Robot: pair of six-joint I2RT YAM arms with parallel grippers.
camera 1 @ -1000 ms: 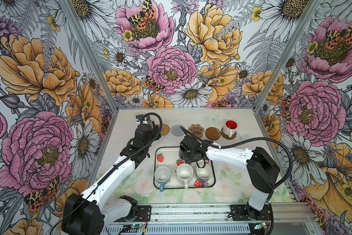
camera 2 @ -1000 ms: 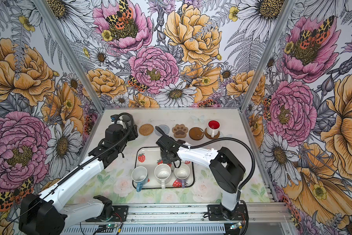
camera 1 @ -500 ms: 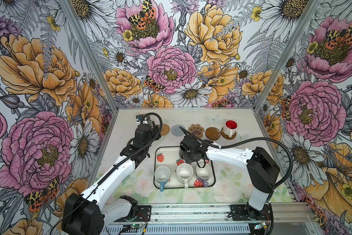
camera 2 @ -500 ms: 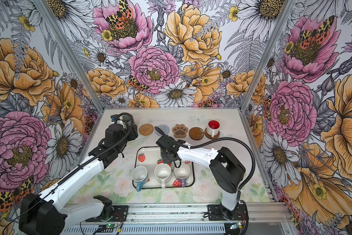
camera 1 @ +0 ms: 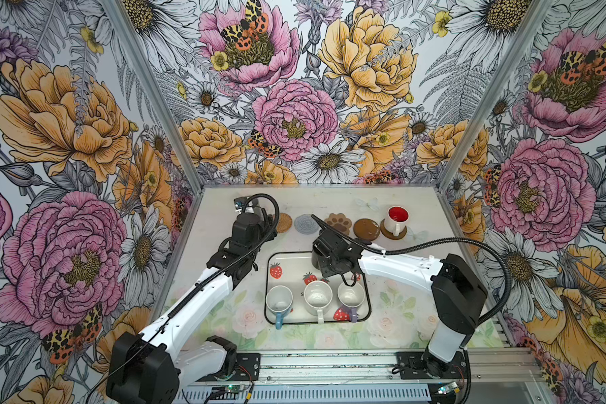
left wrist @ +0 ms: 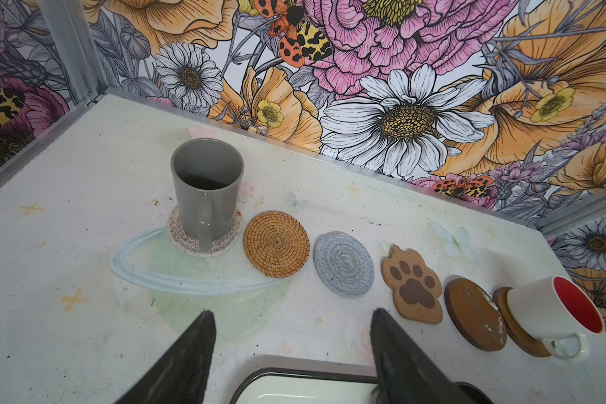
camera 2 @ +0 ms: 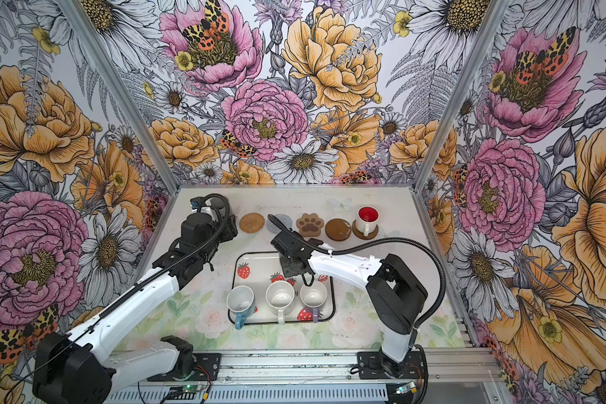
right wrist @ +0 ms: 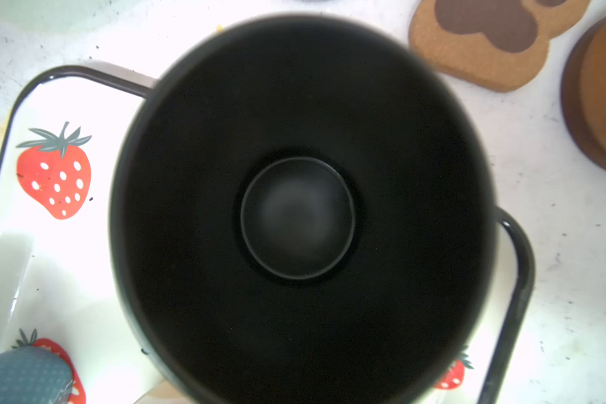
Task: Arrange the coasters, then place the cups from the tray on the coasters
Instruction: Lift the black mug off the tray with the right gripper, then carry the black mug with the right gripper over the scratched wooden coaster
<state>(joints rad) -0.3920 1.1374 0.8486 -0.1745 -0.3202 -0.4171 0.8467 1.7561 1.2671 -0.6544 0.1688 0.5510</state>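
Five coasters show in a row at the back: rattan, grey woven, paw-shaped, a bare brown disc and a clear patterned one. The grey cup stands on the patterned coaster. Another brown disc carries the white cup with red inside. My left gripper hangs open and empty between the tray and the row. My right gripper is shut on the black cup over the tray's back edge; its fingers are hidden.
Three cups stand along the tray's front: light blue, white and lilac, handles toward the front. Flowered walls close in the table on the left, back and right. The arm bases sit on a rail at the front.
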